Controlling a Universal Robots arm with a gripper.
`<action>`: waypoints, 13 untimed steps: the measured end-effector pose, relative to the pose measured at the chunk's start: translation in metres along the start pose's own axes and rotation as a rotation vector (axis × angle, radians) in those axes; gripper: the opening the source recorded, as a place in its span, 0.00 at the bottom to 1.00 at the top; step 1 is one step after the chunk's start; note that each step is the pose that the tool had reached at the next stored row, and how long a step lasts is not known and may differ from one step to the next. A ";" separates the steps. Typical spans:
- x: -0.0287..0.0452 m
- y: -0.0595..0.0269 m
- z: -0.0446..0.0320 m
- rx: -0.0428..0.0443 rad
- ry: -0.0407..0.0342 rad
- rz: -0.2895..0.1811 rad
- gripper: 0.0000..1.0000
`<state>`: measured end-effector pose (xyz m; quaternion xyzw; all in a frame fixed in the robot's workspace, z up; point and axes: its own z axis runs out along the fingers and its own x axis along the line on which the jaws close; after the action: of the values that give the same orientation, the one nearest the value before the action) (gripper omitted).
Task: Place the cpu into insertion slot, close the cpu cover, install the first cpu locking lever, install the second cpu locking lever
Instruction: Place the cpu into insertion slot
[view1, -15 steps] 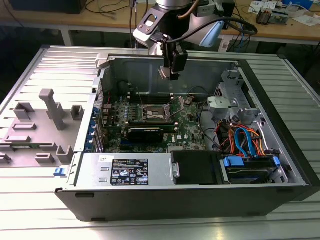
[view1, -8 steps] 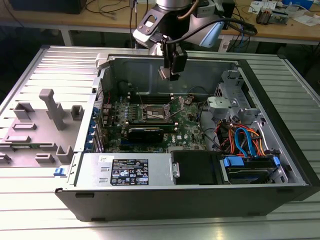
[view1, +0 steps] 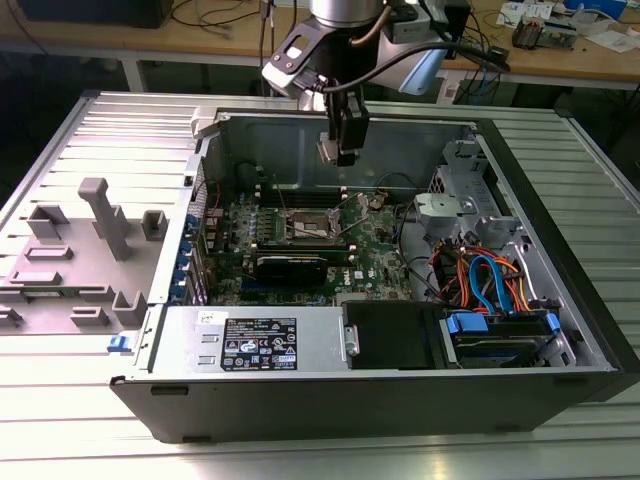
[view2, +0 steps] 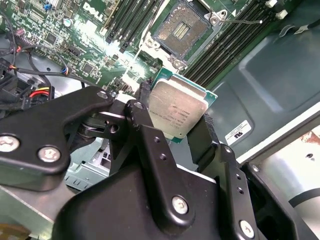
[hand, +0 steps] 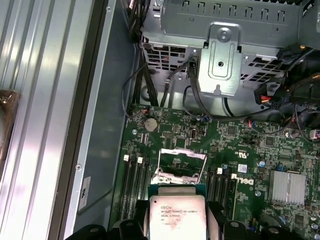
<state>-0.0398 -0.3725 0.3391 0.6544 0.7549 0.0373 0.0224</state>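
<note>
My gripper closed on cpu, fingers pinching opposite edges, leaving underside free for socket. Cpu hangs well above motherboard, apart from insertion slot. Slot centre bare; cpu cover probably flipped up, unclear. Memory slots flank slot; open room above, chassis wall near far side.

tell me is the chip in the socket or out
Out. The gripper holds the chip above the board; the socket sits empty.
</note>
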 end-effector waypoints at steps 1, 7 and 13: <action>0.0000 0.0000 0.0001 0.0000 0.0000 0.000 0.54; 0.0002 -0.0011 0.0005 -0.0001 0.0001 0.000 0.54; 0.0004 -0.0029 0.0012 -0.0001 0.0001 0.000 0.54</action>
<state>-0.0426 -0.3725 0.3376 0.6545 0.7548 0.0373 0.0224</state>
